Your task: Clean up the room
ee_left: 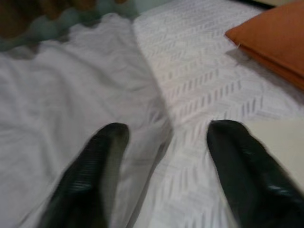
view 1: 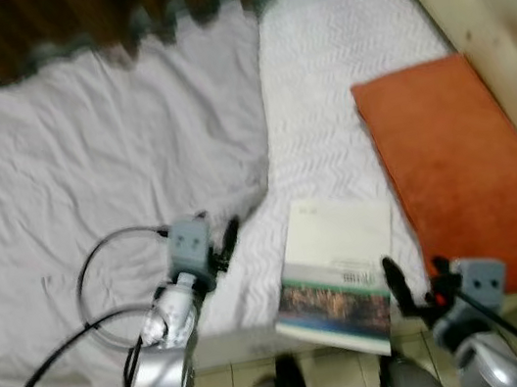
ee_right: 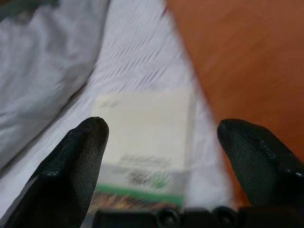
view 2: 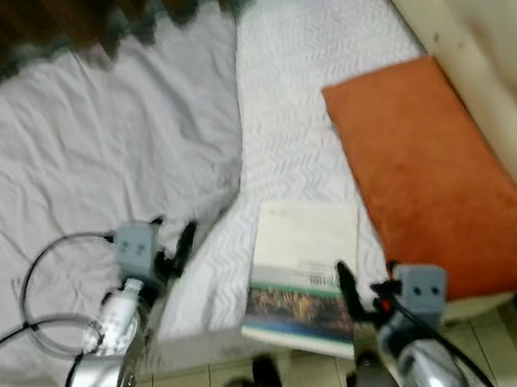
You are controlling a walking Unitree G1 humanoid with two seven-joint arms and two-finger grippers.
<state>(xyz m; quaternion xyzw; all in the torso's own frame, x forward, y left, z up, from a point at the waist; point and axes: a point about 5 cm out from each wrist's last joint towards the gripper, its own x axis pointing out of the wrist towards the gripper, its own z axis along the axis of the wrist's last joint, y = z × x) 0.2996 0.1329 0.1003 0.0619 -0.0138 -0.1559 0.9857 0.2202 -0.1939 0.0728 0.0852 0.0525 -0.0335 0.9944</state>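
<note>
Book (view 1: 337,275) is seen lying flat on the bed (view 1: 336,61) near its front edge, overhanging slightly, at 6 o'clock in the head view. Orange cushion (view 1: 463,169) is placed just beside it at 3 o'clock. Crumpled grey sheet (view 1: 90,192) is spread at 9 o'clock. Right gripper (ee_right: 161,130) is held over the book, fingers wide apart, nothing gripped. Left gripper (ee_left: 164,130) is held over the sheet's edge, fingers spread, nothing held.
</note>
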